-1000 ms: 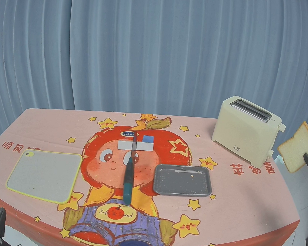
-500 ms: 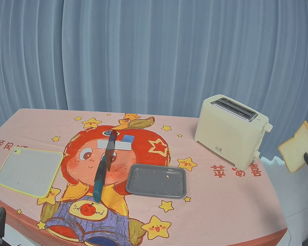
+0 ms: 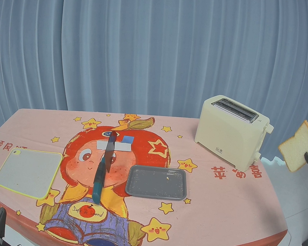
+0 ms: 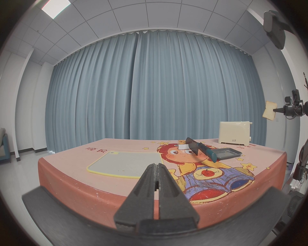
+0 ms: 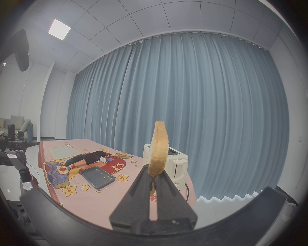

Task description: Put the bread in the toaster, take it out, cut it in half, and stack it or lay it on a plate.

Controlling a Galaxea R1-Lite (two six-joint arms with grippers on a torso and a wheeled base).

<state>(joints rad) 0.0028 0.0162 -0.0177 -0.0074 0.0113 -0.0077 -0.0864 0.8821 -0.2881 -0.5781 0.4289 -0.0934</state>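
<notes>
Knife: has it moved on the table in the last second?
No. The knife still crosses the white strip left of the plate; the camera shifted.

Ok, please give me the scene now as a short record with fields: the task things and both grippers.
bread: held in the air, right of the toaster
right gripper: shut on the bread
toaster: table's far right, no bread sticking out
knife: on table, between cutting board and tray
tray: mid table, a few crumbs
left gripper: shut, holding nothing, just off table's near edge
</notes>
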